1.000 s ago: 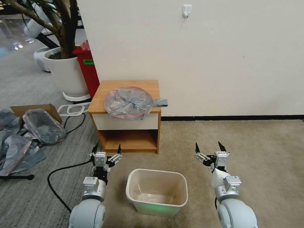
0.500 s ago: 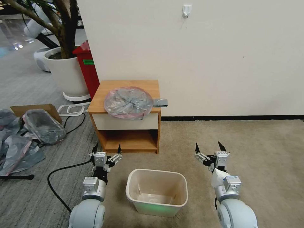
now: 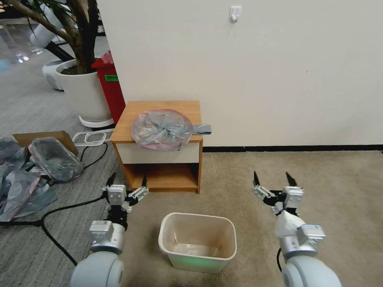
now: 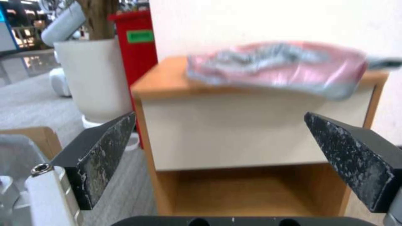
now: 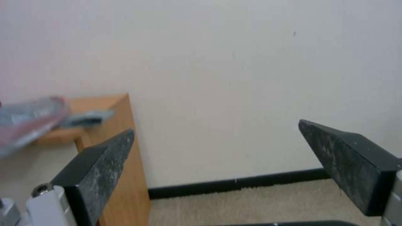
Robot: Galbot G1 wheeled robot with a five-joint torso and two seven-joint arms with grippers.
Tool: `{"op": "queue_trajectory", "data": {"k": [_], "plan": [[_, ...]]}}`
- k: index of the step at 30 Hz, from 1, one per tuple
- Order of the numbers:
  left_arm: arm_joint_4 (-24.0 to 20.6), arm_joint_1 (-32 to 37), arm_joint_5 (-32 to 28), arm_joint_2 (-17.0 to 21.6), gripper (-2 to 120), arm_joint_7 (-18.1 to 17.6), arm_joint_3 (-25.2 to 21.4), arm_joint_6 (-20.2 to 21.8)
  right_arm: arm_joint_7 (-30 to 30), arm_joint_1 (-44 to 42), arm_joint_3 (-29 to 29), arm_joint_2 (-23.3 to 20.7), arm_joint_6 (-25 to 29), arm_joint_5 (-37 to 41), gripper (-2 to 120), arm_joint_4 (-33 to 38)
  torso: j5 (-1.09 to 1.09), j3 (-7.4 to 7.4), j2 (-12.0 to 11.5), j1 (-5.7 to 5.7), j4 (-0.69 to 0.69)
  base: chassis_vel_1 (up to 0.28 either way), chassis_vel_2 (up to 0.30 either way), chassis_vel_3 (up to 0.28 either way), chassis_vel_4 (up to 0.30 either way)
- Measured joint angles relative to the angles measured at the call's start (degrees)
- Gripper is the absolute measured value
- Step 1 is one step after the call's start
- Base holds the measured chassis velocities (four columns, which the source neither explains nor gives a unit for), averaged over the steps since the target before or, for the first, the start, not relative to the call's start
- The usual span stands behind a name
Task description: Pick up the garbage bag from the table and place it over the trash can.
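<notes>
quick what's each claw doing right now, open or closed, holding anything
Left claw: open, holding nothing, low in front of the table.
Right claw: open, holding nothing, above the carpet.

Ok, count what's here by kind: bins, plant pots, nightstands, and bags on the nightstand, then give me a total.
Bins: 2, the white bin and the red bin
Plant pots: 1, the pot
Nightstands: 1, the table
Bags on the table: 1, the bag
Total: 5
</notes>
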Motion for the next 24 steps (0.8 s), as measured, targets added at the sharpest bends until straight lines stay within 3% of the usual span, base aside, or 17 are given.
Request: {"op": "queue_trajectory", "data": {"k": [4, 9, 14, 19, 24], "plan": [[-5.5, 1.8, -1.3, 1.1, 100, -1.2, -0.3, 2.7, 0.7, -2.8, -0.3, 1.4, -1.5, 1.3, 100, 5.6, -0.02, -0.01, 0.0, 0.0, 0.0, 0.0, 0.0, 0.0, 0.0], [-10.8, 4.0, -3.0, 2.6, 100, -2.6, -0.6, 6.2, 0.9, -4.3, -1.5, 1.9, -2.4, 2.5, 100, 5.6, 0.02, -0.01, 0.0, 0.0, 0.0, 0.0, 0.0, 0.0, 0.0], [-11.1, 6.3, -4.1, 4.2, 100, -3.9, -2.1, 8.5, 0.9, -3.2, -1.3, 2.0, -2.4, 3.1, 100, 3.8, 0.01, 0.0, 0.0, 0.0, -0.02, 0.0, 0.0, 0.0, 0.0], [-11.1, 8.0, -4.7, 4.5, 100, -4.0, -4.4, 7.8, 0.9, -1.1, -1.4, 1.9, -2.7, 3.8, 100, 2.1, 0.0, 0.0, 0.0, 0.0, 0.0, 0.0, 0.0, 0.0, 0.0], [-10.9, 9.0, -5.6, 4.6, 100, -3.8, -6.4, 7.4, 1.0, 4.2, -2.0, -0.4, -5.4, 10.0, 100, -1.0, 0.0, 0.0, 0.0, 0.0, -0.01, 0.0, 0.0, 0.0, 0.0]]}}
